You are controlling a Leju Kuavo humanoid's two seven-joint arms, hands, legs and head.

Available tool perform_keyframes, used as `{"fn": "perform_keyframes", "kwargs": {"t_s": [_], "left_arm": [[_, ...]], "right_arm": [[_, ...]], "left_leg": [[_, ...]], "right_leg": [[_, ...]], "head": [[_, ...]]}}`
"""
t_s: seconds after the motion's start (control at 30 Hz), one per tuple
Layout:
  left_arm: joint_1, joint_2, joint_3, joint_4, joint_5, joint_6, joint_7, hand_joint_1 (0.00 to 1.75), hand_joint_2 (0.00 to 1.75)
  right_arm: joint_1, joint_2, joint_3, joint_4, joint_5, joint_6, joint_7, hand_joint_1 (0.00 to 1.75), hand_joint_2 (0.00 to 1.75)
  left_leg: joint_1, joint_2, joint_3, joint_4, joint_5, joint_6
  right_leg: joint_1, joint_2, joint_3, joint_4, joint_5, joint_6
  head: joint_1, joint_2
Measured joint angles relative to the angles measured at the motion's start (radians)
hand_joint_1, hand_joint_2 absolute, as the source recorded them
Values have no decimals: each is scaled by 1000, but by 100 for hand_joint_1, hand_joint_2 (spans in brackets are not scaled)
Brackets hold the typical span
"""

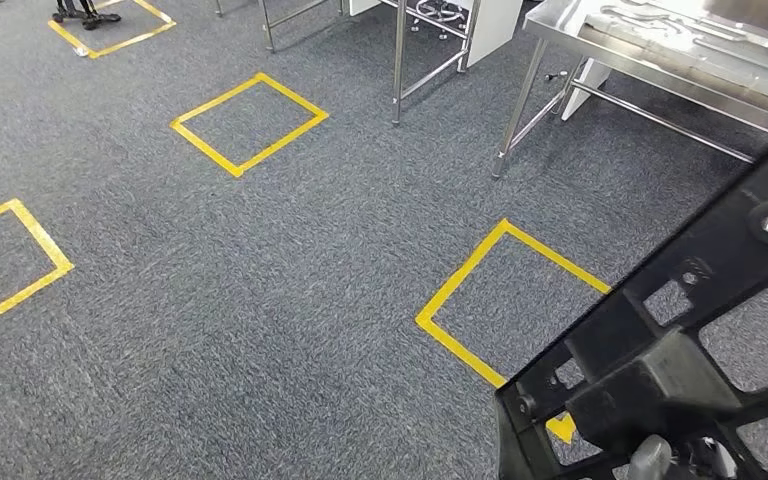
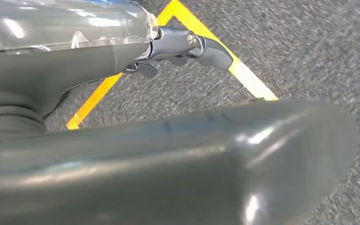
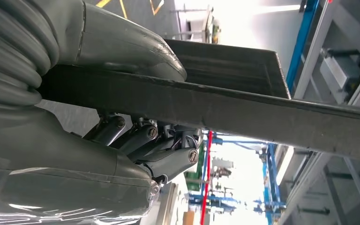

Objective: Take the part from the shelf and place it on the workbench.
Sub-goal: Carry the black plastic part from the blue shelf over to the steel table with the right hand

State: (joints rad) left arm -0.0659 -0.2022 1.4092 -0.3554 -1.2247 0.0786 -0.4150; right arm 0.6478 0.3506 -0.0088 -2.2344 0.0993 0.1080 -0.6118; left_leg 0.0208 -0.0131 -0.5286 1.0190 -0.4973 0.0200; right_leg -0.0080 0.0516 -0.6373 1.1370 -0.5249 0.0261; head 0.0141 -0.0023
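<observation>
A large black plastic part (image 1: 680, 340), a ribbed frame with openings, fills the lower right of the head view, above the carpet. My right hand (image 3: 136, 136) grips one of its bars (image 3: 243, 110), thumb on one side and dark fingers (image 3: 164, 150) curled round the other. A grey bit of that hand (image 1: 652, 455) shows under the part at the bottom edge. The steel workbench (image 1: 680, 75) stands at the far right, with metal pieces lying on it. My left hand (image 2: 168, 154) hangs over the carpet holding nothing, its fingers (image 2: 206, 47) loosely bent and apart from the thumb.
Grey carpet carries yellow tape squares: one just ahead by the part (image 1: 505, 300), one further off (image 1: 248, 122), one at the left edge (image 1: 10, 265). A second steel table frame (image 1: 400, 60) stands left of the workbench. Blue shelving (image 3: 304, 42) shows behind my right hand.
</observation>
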Motion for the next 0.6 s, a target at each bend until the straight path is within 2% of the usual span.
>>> {"fn": "perform_keyframes", "kwargs": {"t_s": [0.03, 0.07, 0.1, 0.13, 0.17, 0.23, 0.27, 0.3, 0.33, 0.4, 0.43, 0.47, 0.53, 0.57, 0.6], "left_arm": [[2, 0, 0, 0, 0, 0, 0, 0, 0], [4, 0, 0, 0, 1, 0, 0, 0, 0], [5, 0, 0, 0, 1, 0, 0, 0, 0], [5, 0, 0, 0, 2, 0, 0, 0, 0], [4, 0, 0, 0, 3, -1, 0, 0, 0], [2, -1, 0, 0, 6, -2, 0, 0, 0], [1, -1, 0, 0, 6, -2, 0, 0, 0], [1, -1, 0, 0, 7, -2, -1, 0, 0], [0, -1, 0, 0, 7, -2, -1, 0, 0], [-4, -2, 0, 0, 7, -3, -1, 0, 0], [-6, -2, 0, 0, 7, -4, -1, 0, 0], [-8, -2, 0, 0, 7, -5, -1, 0, 0], [-6, -2, 0, 0, 8, -9, 0, 0, 0], [-4, -2, 1, 0, 9, -10, 1, 0, 0], [-1, -2, 1, 0, 10, -12, 2, 0, 0]], "right_arm": [[-1, 0, 0, 0, 1, 0, 0, 175, 175], [-2, 0, 0, 0, 1, 0, 0, 175, 175], [-2, 0, 0, 0, 3, 0, 0, 175, 175], [-2, 0, 0, 0, 4, 0, 0, 175, 175], [-2, 0, 0, 0, 6, 0, 0, 175, 175], [-3, 0, 0, 0, 8, 1, 0, 175, 175], [-4, 0, 0, 0, 9, 1, 0, 175, 175], [-4, 0, 0, 0, 9, 1, 0, 175, 175], [-5, 0, 0, 0, 9, 1, 0, 175, 175], [-3, 1, 0, 0, 11, 2, 1, 175, 175], [-3, 1, 0, 0, 13, 2, 1, 175, 175], [-3, 2, 0, 0, 16, 1, 1, 175, 175], [-5, 3, 0, 0, 25, 0, 2, 175, 175], [-6, 3, 0, 0, 30, -1, 3, 175, 175], [-6, 3, 0, 1, 35, -2, 3, 175, 175]], "left_leg": [[-1, 15, 0, -1, -1, 2], [-2, 30, 0, -1, -2, 2], [-3, 46, 0, -1, -4, 2], [-3, 61, 2, -1, -6, 1], [-3, 75, 5, -1, -9, -1], [-4, 99, 14, -1, -17, -6], [-6, 110, 20, -2, -21, -11], [-8, 119, 24, -3, -24, -17], [-10, 128, 29, -5, -27, -22], [-10, 143, 42, -11, -32, -33], [-9, 130, 44, -3, -40, -38], [-8, 106, 36, 22, -58, -42], [-7, 44, -19, 135, -116, -46], [-7, 29, -55, 203, -142, -46], [-7, 23, -85, 252, -153, -47]], "right_leg": [[-1, -26, -31, 61, -31, 4], [-3, -39, -62, 121, -55, 7], [-5, -44, -82, 160, -64, 10], [-7, -48, -85, 165, -54, 11], [-8, -54, -67, 131, -27, 11], [-3, -91, 7, -5, 34, 3], [2, -110, 36, -60, 50, -4], [6, -122, 52, -91, 55, -10], [10, -123, 54, -98, 50, -16], [7, -97, 56, -106, 53, -27], [4, -85, 60, -112, 55, -33], [0, -74, 64, -117, 58, -40], [-2, -51, 67, -121, 59, -50], [0, -37, 67, -120, 59, -53], [1, -21, 67, -118, 57, -54]], "head": [[4, 0], [5, 0], [5, 0], [5, 0], [5, 0], [5, 0], [5, 0], [5, 0], [4, 0], [4, 0], [3, 0], [1, 0], [-3, 0], [-4, 0], [-5, 0]]}}
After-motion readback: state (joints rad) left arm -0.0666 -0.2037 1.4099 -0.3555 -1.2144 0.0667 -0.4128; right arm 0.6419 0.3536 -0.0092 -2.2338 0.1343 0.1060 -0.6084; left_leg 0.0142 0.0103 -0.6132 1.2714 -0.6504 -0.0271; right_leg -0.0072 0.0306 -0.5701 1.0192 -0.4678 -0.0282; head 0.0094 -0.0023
